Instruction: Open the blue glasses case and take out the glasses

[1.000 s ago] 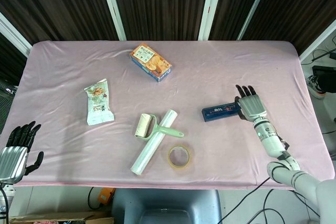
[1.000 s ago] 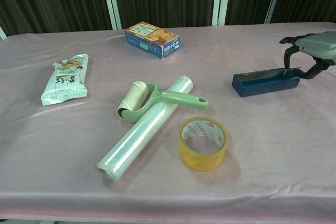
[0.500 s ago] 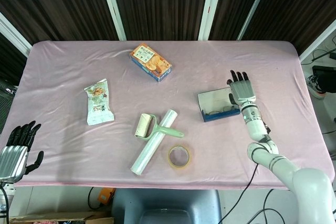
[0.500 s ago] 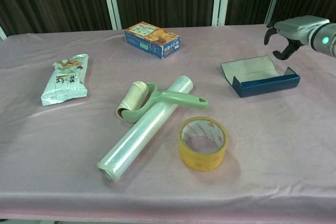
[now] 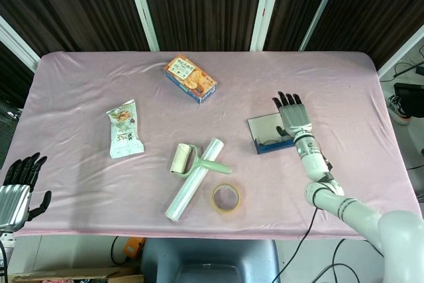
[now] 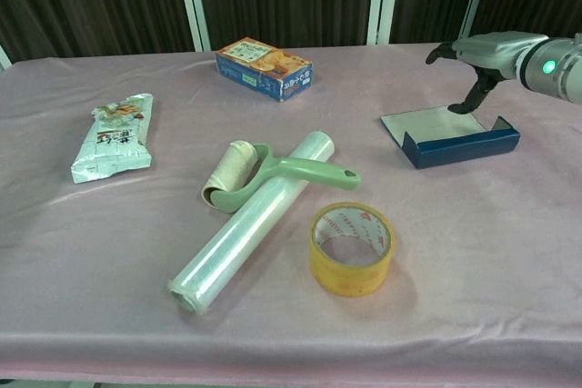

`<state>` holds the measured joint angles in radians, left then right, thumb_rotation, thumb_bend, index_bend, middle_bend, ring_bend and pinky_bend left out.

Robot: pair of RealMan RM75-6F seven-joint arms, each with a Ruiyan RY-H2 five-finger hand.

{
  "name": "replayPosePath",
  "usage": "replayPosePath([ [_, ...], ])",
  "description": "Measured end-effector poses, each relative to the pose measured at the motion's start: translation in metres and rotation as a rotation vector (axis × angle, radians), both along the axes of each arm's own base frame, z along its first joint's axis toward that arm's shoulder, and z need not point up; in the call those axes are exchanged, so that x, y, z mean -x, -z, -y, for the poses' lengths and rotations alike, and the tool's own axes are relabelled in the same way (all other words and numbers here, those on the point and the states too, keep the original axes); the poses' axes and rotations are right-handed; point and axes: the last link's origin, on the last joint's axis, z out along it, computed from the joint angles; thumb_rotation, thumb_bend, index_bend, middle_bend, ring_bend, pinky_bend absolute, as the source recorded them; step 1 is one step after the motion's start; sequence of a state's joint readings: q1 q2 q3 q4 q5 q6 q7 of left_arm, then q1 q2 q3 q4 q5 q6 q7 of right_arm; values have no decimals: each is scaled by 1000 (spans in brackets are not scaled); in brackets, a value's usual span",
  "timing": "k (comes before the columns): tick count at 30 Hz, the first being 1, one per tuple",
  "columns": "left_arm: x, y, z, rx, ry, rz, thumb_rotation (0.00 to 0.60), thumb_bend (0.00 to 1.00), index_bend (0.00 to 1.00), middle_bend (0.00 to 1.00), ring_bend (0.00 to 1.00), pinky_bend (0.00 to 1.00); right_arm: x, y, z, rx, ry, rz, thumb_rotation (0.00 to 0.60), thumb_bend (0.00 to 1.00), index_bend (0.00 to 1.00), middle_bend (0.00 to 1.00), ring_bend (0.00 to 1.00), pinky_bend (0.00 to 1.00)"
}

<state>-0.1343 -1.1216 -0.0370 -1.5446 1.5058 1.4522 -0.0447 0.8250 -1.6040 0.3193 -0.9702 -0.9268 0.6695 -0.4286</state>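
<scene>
The case (image 5: 270,134) lies open on the right part of the pink tabletop (image 5: 331,84), its blue tray nearest the robot and its pale lid laid flat beyond it; in the chest view the case (image 6: 450,134) shows the lid's grey inner face and the tray's dark blue front wall. Something thin and light rests inside the tray in the head view — too small to make out as glasses. The right hand (image 5: 289,114) hovers over the right end of the case, palm down, fingers (image 5: 283,101) spread and pointing away from the robot, holding nothing. In the chest view the right hand (image 6: 482,54) sits above the lid with one of its fingers (image 6: 475,97) angled down toward the lid; whether it touches cannot be told. The left hand (image 5: 16,187) hangs at the near left edge, off the cloth, fingers apart and empty. Left of the case, well apart, a green lint roller (image 5: 192,161) lies across a roll of clear film (image 5: 193,180), with a tape ring (image 5: 226,197) just beside them on the near side. A snack bag (image 5: 124,128) lies further left, and a biscuit box (image 5: 191,78) sits toward the far side of the tabletop.
</scene>
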Motion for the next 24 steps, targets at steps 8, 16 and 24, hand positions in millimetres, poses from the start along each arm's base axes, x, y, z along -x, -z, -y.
replayPosePath([
  [8, -2, -1, 2, 0, 12, 2, 600, 420, 0, 0, 3, 21, 7, -21, -61, -145, -10, -2, 600, 463, 285, 0, 0, 10],
  [16, -2, -1, 2, -1, 13, 2, 600, 424, 0, 0, 3, 21, 23, -6, -80, -215, 2, -56, 600, 466, 339, 0, 0, 9],
  [24, -1, -3, 2, -5, 13, 8, 600, 425, 0, 0, 3, 21, 8, 14, -79, -239, -38, -58, 600, 465, 349, 0, 0, 10],
])
